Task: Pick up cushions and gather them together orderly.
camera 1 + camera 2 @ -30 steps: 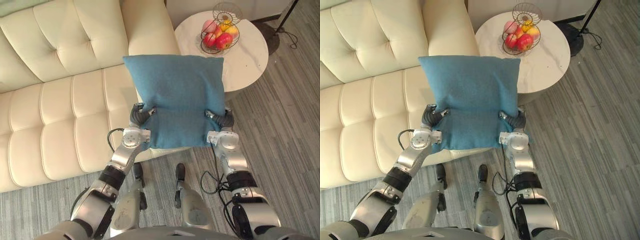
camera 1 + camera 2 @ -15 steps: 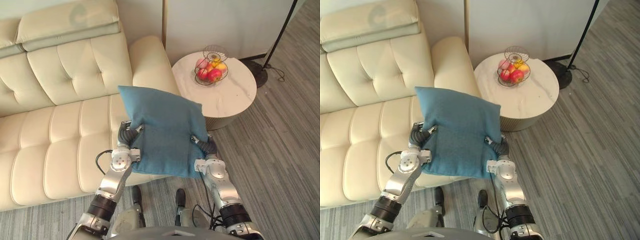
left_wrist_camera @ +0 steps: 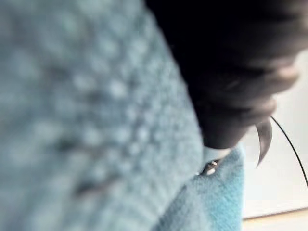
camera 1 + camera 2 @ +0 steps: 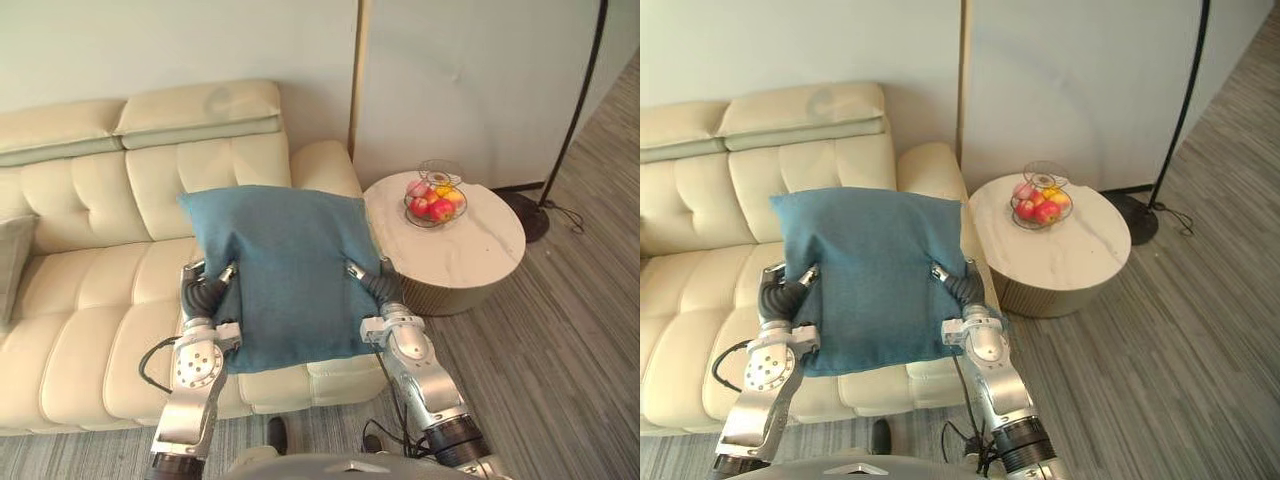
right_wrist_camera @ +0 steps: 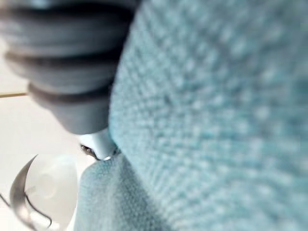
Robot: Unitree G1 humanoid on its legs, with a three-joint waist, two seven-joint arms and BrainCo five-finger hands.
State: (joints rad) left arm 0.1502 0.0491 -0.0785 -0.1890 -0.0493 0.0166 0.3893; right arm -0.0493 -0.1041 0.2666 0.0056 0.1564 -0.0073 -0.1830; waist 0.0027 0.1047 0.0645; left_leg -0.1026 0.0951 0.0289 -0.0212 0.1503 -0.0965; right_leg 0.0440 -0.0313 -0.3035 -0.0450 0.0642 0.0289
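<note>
I have both arms raised in front of the chest, forearms angled up and inward. The left hand and right hand are on opposite sides of the square blue woven-fabric cushion. Each hand is clamped on the cushion: a silver-tipped digit presses into the front face at each side edge and the rest of the hand wraps behind. The cushion hangs upright in the air between them, its face towards the camera. It sits in front of the right end of the cream tufted leather sofa, off the seat.

In the wrist views I see the blue weave from very close, pressed against each dark ribbed cover, with a silver fingertip dug into the cloth. The left eye view catches the edge of a grey cushion on the sofa at the far left of the view. To the right stands a round white marble-topped side table carrying a wire basket of fruit, with a black floor lamp pole beyond it.

Since a second ago the camera has lifted, bringing in the sofa's headrests and the wall. My grip points on the cushion have stayed the same.
</note>
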